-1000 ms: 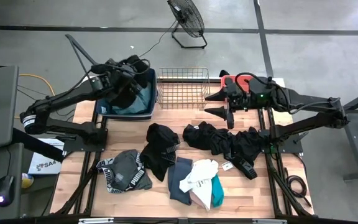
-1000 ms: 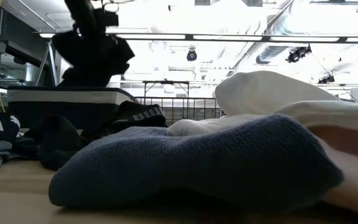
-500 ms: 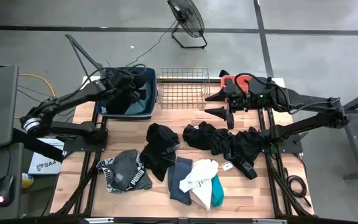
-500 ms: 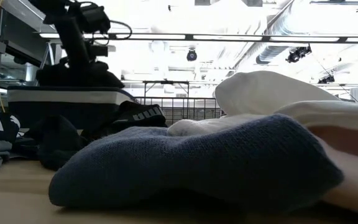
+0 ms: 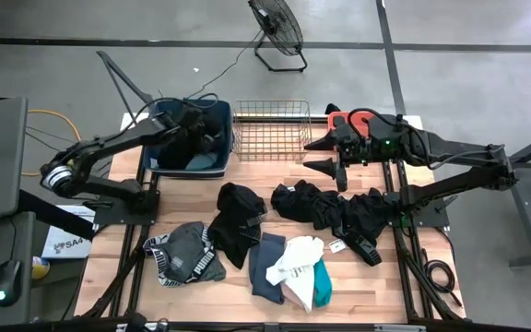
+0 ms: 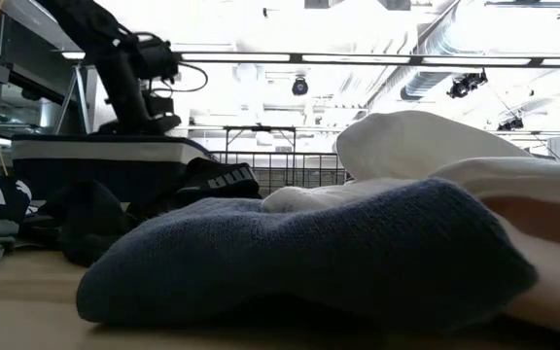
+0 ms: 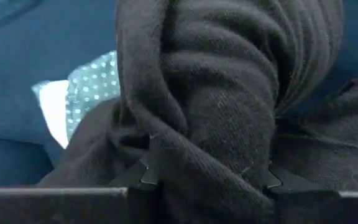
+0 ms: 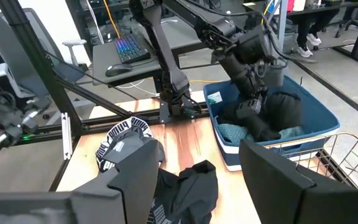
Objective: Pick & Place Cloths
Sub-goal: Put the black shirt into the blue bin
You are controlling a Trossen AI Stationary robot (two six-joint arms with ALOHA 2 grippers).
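Observation:
My left gripper (image 5: 201,138) reaches down into the blue tub (image 5: 155,167) at the table's far left, shut on a black cloth (image 7: 216,93). That cloth shows as a dark bundle (image 8: 284,112) lying on a teal cloth (image 8: 238,132) inside the tub. My right gripper (image 5: 319,155) hangs open above the table's far right, with nothing between its fingers. More cloths lie loose on the table: two black heaps (image 5: 238,221) (image 5: 335,207), a grey one with a patterned band (image 5: 187,254), and a slate, white, teal and pink pile (image 5: 289,267). My left gripper pinches a bunched, twisted fold of the black cloth (image 7: 210,162) between its two fingers, several layers thick. The fingers slant down from above into the tub. The cloth's free part rests on the cloths in the tub, slack.
A wire mesh basket (image 5: 270,129) stands at the far edge between the two arms. A coral tub (image 5: 353,118) sits partly under the right arm. In the low view the slate cloth (image 6: 309,253) fills the foreground and the tub's wall (image 6: 105,160) hides the left gripper's fingers.
My left gripper has sunk from above the blue tub down into it, with its wrist rolling, and has kept hold of the black cloth. The cloth hung clear above the tub's rim before; now it lies inside the tub.

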